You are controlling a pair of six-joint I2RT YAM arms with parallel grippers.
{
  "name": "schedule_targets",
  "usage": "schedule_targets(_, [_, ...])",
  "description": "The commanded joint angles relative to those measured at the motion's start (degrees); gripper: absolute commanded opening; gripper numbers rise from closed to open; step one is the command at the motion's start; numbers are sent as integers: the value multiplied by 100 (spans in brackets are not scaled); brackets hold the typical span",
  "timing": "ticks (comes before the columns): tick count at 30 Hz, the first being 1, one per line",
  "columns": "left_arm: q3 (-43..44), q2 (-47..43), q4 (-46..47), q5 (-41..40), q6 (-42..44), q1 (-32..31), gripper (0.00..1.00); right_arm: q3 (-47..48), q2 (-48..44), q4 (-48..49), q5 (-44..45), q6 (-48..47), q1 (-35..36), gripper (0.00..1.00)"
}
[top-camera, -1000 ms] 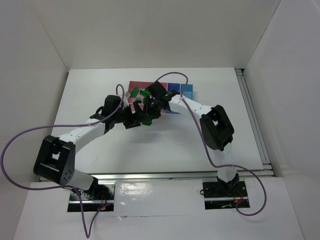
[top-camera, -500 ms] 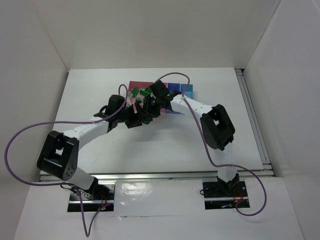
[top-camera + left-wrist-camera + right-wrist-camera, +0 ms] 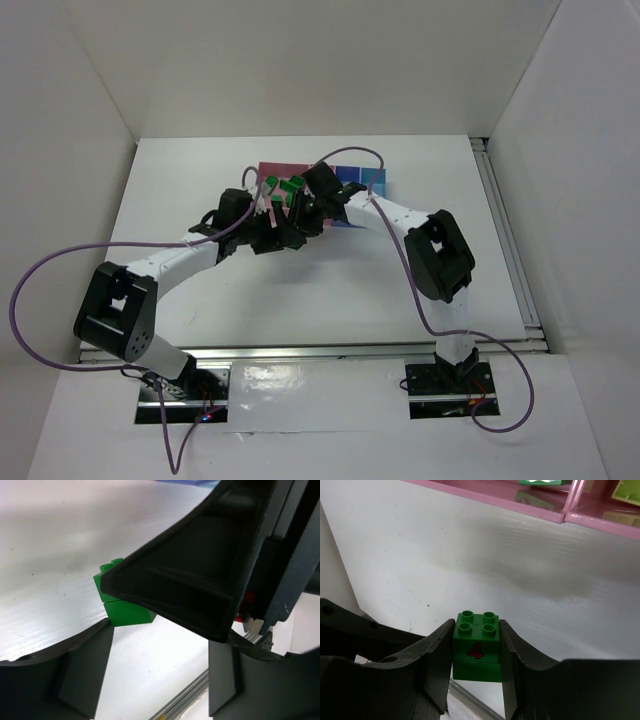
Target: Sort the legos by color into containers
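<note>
Right jaws are pinching a dark green lego (image 3: 476,642), one black finger (image 3: 437,665) pressed to each side. Its four studs and a red figure 4 face the right wrist camera. The brick is held clear of the white surface (image 3: 180,180) below it.

Left jaws stand spread, with nothing gripped between the fingers (image 3: 80,675). In the left wrist view the held lego shows just beyond them, partly hidden by a black finger of the right arm that crosses the frame.

From above, I see both wrists meeting over the surface just beside the near edge of the containers (image 3: 266,168). The row runs from the pink tray on the left to the blue tray (image 3: 368,180) on the right. Other green legos (image 3: 292,186) lie in the pink tray.

In the right wrist view the pink rim (image 3: 520,506) runs along the top, with a green piece in one compartment and a yellow-green piece (image 3: 626,490) in the next.
</note>
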Motion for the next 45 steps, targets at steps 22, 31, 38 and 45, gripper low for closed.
schedule_targets(22, [141, 205, -353, -154, 834, 155, 82, -153, -677, 193, -292, 79, -200, 22])
schedule_targets(31, [-351, -733, -1143, -707, 1036, 277, 79, 3, -643, -158, 438, -298, -394, 22])
schedule_targets(38, [-554, -1482, -1742, -1218, 615, 1042, 87, 1269, 121, -440, 1203, -755, -446, 23])
schedule_targets(45, [-247, -1158, -1883, -911, 667, 1157, 95, 3464, 1737, -728, 1161, -895, -447, 56])
